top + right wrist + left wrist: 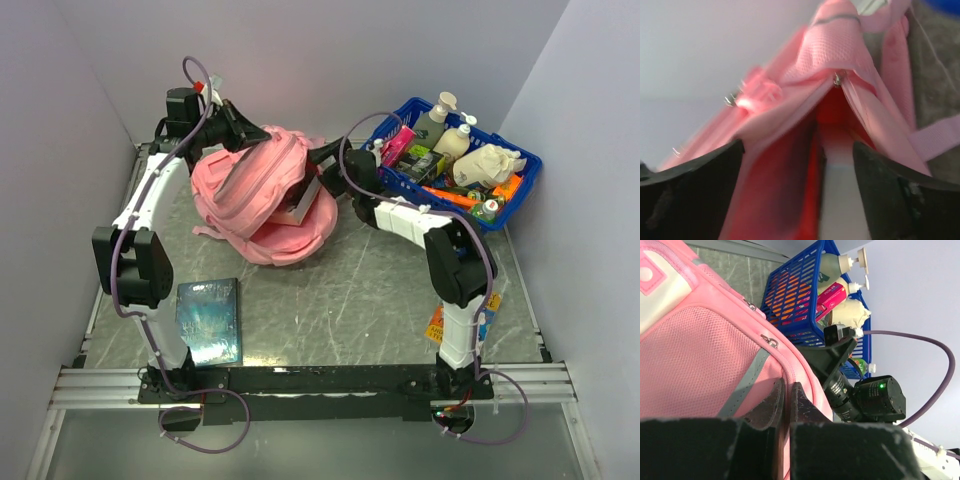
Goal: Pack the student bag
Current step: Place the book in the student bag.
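The pink student bag (258,195) lies at the back left of the table with its top open. My left gripper (247,136) is shut on the bag's upper rim; in the left wrist view the bag (700,350) fills the left and the fingers (801,402) pinch its seam. My right gripper (316,176) is at the bag's mouth. In the right wrist view its fingers (715,167) stand wide apart, with a red book with white pages (837,165) between them, going into the pink opening (840,45). That book (300,203) sticks out of the bag.
A dark blue book (208,320) lies flat at the front left beside the left arm. A blue plastic basket (522,183) with bottles and packets stands at the back right; it also shows in the left wrist view (790,295). Grey walls close in three sides.
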You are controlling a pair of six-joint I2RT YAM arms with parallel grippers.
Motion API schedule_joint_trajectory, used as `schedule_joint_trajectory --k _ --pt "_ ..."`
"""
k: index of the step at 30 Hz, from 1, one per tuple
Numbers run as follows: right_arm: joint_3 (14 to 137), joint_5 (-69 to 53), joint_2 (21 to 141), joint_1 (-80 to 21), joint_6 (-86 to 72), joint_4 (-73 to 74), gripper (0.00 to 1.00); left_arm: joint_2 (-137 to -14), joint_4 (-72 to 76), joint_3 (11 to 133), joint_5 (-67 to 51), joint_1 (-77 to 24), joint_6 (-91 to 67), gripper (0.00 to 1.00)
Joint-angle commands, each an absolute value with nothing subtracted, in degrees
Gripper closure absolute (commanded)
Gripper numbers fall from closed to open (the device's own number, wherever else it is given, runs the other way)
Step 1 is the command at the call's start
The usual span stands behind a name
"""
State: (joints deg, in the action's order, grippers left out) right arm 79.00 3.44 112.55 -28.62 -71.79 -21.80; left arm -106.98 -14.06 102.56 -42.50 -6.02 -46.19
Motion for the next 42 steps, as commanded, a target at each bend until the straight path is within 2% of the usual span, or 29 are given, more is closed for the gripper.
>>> schedule_joint_trajectory --k 1,8,15,16,19,20,21,26,28,32,34,38,40,42 --pt "72.1 -8.7 107.2 -28.4 -65.3 -13.7 0.0 -101.0 -6.4 105.3 -48.0 -5.5 -49.5 0.99" --pt "61.3 -9.7 97.1 -28.4 -52.0 -12.6 0.0 -101.1 -6.3 105.6 -47.1 -5.3 -49.0 0.99" --pt "65.0 -11.0 96.9 -33.6 -38.9 -11.6 0.02 -100.9 -6.7 105.3 -46.9 -5.7 -48.8 0.99" --pt "65.6 -11.5 97.0 -34.4 -37.4 -11.6 0.05 -100.8 -6.9 105.4 -46.8 -5.9 -48.3 0.99" --pt "64.9 -13.1 97.6 -35.4 -34.9 -12.5 0.25 -100.9 -7.5 105.6 -46.9 -6.2 -47.5 0.99" --pt "64.6 -14.2 97.8 -35.7 -34.2 -13.0 0.47 -101.0 -7.6 105.7 -46.9 -6.2 -47.1 0.99" --pt "64.5 -14.8 97.9 -36.2 -33.9 -13.2 0.52 -101.2 -8.0 105.8 -46.9 -6.4 -47.0 0.99" --pt "65.4 -16.0 100.1 -38.3 -32.8 -13.4 0.47 -101.6 -7.9 106.3 -47.0 -6.8 -46.8 0.99" --pt "66.5 -17.9 102.3 -38.8 -33.3 -14.8 0.41 -101.7 -7.7 106.6 -47.0 -7.1 -46.9 0.99" --pt "70.4 -20.0 108.2 -38.9 -36.1 -22.5 0.32 -101.7 -7.4 107.7 -47.6 -8.1 -47.6 0.99" --pt "74.2 -22.1 112.8 -39.0 -37.7 -26.5 0.33 -101.4 -7.2 108.2 -47.9 -9.0 -47.7 0.99" --pt "79.8 -18.7 117.2 -39.4 -41.4 -33.7 0.3 -100.3 -6.1 108.1 -48.5 -10.0 -48.9 0.99" --pt "82.1 -15.4 118.4 -39.3 -42.9 -33.3 0.27 -99.9 -5.5 107.4 -48.6 -10.1 -49.6 0.99" --pt "83.7 -17.4 118.4 -39.3 -43.4 -31.7 0.23 -99.8 -6.4 107.7 -48.3 -10.0 -48.7 0.99"
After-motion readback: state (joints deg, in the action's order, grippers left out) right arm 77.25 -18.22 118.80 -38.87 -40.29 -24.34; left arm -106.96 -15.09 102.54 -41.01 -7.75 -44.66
